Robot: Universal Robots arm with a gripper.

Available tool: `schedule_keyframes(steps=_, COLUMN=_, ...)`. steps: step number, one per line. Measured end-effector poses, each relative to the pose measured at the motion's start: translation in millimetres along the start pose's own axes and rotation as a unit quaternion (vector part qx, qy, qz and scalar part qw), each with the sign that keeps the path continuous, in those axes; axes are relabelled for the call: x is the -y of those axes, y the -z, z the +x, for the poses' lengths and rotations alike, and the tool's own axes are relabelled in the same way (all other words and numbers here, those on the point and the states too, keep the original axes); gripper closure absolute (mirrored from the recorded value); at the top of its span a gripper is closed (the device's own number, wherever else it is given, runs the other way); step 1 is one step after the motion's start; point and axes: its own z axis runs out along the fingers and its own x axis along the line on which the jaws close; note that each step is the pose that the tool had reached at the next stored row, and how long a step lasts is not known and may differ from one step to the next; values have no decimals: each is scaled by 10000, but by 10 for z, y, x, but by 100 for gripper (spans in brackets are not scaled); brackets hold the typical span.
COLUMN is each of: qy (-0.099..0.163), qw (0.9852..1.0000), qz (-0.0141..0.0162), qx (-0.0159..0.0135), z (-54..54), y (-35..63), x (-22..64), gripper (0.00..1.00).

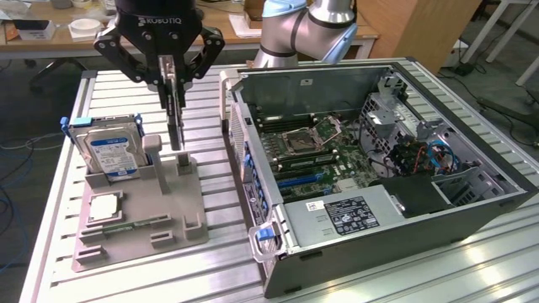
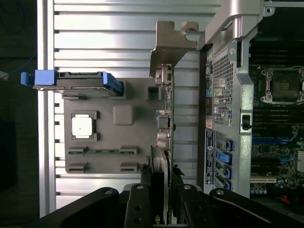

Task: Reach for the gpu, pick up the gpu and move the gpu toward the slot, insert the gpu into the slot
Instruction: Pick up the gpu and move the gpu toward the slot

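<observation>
Dark gpu (image 1: 177,129) clenched upright, edge-on, in gripper (image 1: 171,95), over grey fixture tray (image 1: 189,227), at the exterior view's left of open computer case (image 1: 471,208). Silver bracket (image 2: 171,42) at one end. Well apart from blue slot (image 1: 299,180) on green motherboard (image 1: 337,154). Hard drive (image 1: 110,151) standing far left on tray.

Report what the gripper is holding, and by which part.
The gripper holds the gpu, its fingers pinched on the card's top edge, with the card upright.
</observation>
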Motion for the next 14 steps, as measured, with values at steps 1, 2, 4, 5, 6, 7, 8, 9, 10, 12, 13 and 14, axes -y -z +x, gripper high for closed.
schedule_keyframes(steps=1, qy=0, qw=10000, qz=0, qx=0, z=-14, y=0, x=0, gripper=74)
schedule_keyframes(steps=2, qy=0, qw=10000, qz=0, qx=0, z=-31, y=0, x=0, gripper=74)
schedule_keyframes(steps=4, qy=0, qw=10000, qz=0, qx=0, z=-57, y=0, x=0, gripper=74)
schedule_keyframes(steps=5, qy=0, qw=10000, qz=0, qx=0, z=-68, y=0, x=-1, gripper=74)
schedule_keyframes(steps=6, qy=0, qw=10000, qz=0, qx=0, z=-79, y=0, x=-1, gripper=74)
schedule_keyframes(steps=7, qy=0, qw=10000, qz=0, qx=0, z=-89, y=0, x=-1, gripper=74)
schedule_keyframes(steps=8, qy=0, qw=10000, qz=0, qx=0, z=-100, y=1, x=-1, gripper=74)
schedule_keyframes(steps=9, qy=0, qw=10000, qz=0, qx=0, z=-109, y=1, x=-1, gripper=74)
schedule_keyframes(steps=10, qy=-1, qw=10000, qz=0, qx=0, z=-117, y=1, x=-1, gripper=74)
schedule_keyframes(steps=12, qy=0, qw=10000, qz=0, qx=0, z=-133, y=1, x=-1, gripper=74)
schedule_keyframes(steps=13, qy=0, qw=10000, qz=0, qx=0, z=-141, y=1, x=-1, gripper=74)
schedule_keyframes(steps=14, qy=0, qw=10000, qz=0, qx=0, z=-149, y=1, x=-1, gripper=74)
